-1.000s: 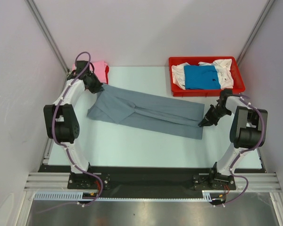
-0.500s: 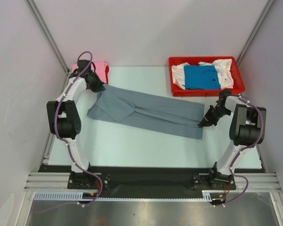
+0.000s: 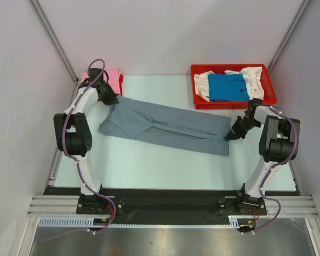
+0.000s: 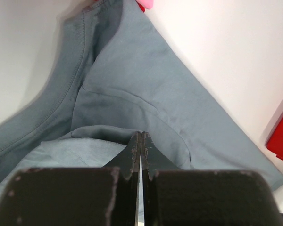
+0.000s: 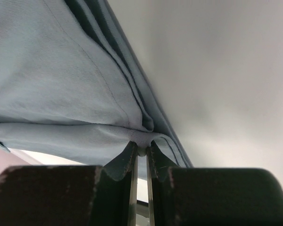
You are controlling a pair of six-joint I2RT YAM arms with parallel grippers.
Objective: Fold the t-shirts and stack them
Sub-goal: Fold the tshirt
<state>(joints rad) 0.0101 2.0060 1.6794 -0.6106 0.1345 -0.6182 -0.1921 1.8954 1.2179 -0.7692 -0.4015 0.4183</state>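
**While both claws pinch its ends, the grey t-shirt (image 3: 165, 125) lies stretched across the bench (image 3: 149, 160)**

Seen from above, the grey t-shirt runs as a long band from the upper left of the frame down to the centre right. The left claw (image 3: 111, 100) sits at its upper left end and the right claw (image 3: 228, 137) at the middle of its right end. A pink t-shirt (image 3: 113, 79) lies folded at the bench's far left corner, just beyond the left claw. At the upper right stands a red tray (image 3: 194, 85), holding a blue t-shirt (image 3: 226, 87) on top of a white t-shirt (image 3: 202, 84).

From the left wrist, the left claw (image 4: 141, 136) has its fingers pressed fully together, their tips nipping a fold of the grey t-shirt (image 4: 146, 80), which fans out towards the top of the frame. A sliver of pink shows at the top edge and a red corner at the right edge.

From the right wrist, the right claw (image 5: 141, 148) is closed to a narrow slit with a thin bunch of grey cloth caught between the tips. The layered hem spreads to the upper left.
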